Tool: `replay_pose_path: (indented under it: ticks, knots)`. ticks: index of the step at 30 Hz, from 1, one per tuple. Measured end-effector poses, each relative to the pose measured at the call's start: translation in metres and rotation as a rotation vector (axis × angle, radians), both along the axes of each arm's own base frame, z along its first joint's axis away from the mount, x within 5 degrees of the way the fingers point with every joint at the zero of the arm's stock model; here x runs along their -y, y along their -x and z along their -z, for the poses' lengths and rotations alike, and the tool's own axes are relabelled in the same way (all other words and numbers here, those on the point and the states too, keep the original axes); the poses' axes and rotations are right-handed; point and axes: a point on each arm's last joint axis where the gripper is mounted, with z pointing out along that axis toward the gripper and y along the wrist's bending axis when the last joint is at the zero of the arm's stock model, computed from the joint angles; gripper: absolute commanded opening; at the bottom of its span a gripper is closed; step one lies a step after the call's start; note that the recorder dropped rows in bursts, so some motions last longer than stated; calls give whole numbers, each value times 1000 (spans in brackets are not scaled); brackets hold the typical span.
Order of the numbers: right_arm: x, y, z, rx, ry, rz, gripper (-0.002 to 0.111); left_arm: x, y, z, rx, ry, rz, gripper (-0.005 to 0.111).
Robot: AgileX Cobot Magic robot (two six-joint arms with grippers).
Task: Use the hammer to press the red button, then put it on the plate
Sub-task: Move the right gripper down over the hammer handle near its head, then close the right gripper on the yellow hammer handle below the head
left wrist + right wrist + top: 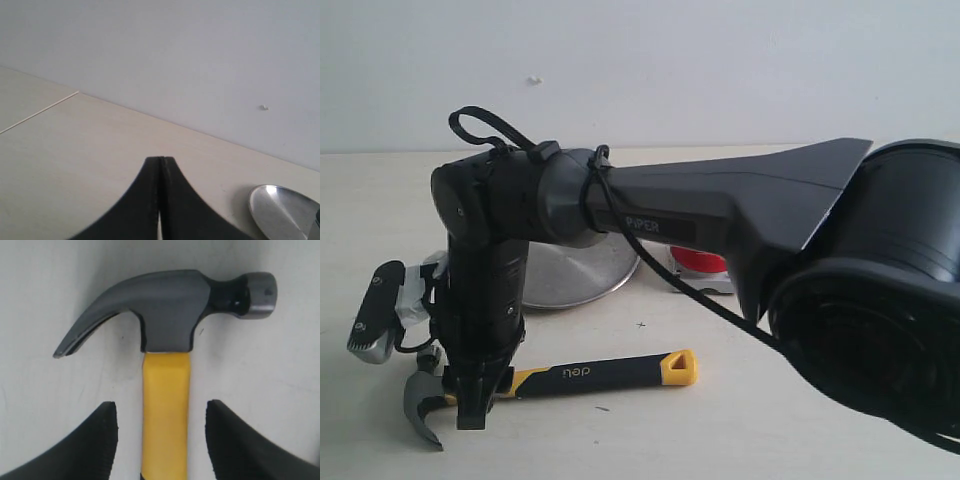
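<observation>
The hammer [590, 372] lay flat on the bench [620, 440], on the camera's side of the plate [575, 275] and apart from it. The right end effector [470, 400] hung over it, fingers [100, 440] spread wide either side of the yellow handle [166, 390] without touching. The red button [705, 263] sat just beside the plate, half hidden by the arm [720, 200]. The left end effector [161, 165] was pressed closed on nothing, high above the bench.

The matte black arm [720, 205] is bearing grey "PIPER" lettering, and a thin black cable [690, 290] is hanging along it, cinched by a tie. The right gripper [160, 405] is showing ribbed black fingers [95, 445].
</observation>
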Motion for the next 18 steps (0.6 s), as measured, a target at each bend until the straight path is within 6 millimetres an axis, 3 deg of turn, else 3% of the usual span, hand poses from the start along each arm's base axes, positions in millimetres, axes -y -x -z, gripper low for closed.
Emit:
replay_pose_path:
  ticks: [2, 6, 18]
  knots:
    - [-3, -3, -2, 3, -8, 13, 53, 0, 0, 0, 0, 0, 0, 0]
    - [-5, -6, 14, -18, 19, 14, 53, 0, 0, 0, 0, 0, 0, 0]
    - [-4, -8, 17, -10, 46, 40, 53, 0, 0, 0, 0, 0, 0, 0]
